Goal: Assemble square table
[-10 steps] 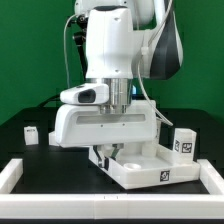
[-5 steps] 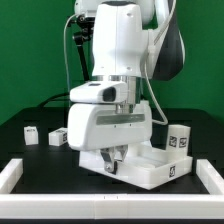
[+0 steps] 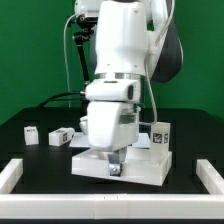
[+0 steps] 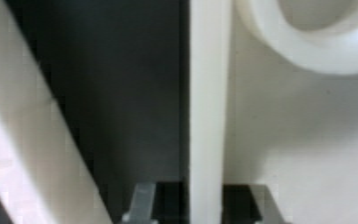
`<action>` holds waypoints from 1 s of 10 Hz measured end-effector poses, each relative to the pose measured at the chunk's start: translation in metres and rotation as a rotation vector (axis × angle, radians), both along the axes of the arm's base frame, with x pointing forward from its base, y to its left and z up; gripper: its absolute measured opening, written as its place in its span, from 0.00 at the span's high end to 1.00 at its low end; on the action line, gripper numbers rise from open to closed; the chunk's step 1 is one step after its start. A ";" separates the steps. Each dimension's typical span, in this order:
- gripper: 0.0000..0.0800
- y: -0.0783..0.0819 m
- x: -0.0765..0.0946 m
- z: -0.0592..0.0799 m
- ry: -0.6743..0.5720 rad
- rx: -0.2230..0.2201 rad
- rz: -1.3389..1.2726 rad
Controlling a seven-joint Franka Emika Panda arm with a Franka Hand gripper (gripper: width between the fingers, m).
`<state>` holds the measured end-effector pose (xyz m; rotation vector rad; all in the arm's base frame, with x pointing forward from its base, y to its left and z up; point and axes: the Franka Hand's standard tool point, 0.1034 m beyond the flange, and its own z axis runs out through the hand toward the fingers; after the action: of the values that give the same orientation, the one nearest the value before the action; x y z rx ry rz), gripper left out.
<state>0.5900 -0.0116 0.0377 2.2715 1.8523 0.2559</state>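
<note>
Square table top, a large flat white square plastic slab (image 3: 148, 168), is lying on the black table surface (image 3: 40, 160) inside the long white rail frame (image 3: 12, 176), toward the exterior view's right. The white robot arm (image 3: 120, 50) is standing directly over it, and its two-finger gripper (image 3: 114, 168) is reaching down to the slab's near edge. In the wrist view the dark fingertips (image 4: 153, 203) are sitting on either side of a thin upright white wall (image 4: 210, 100) of the slab and are clamping it; a round socket rim (image 4: 309, 45) is showing beside that wall. A short white tagged leg (image 3: 32, 133) and a second leg (image 3: 60, 137) are lying apart at the exterior view's left. A third leg (image 3: 161, 134) is standing in the slab's back right corner.
</note>
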 end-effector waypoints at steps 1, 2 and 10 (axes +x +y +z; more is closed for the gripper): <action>0.92 0.014 0.017 0.001 -0.017 -0.040 0.161; 0.92 0.022 0.032 0.003 -0.033 -0.061 0.241; 0.91 0.057 0.055 0.000 -0.024 -0.040 0.190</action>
<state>0.6453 0.0452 0.0374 2.0588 2.0435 0.2709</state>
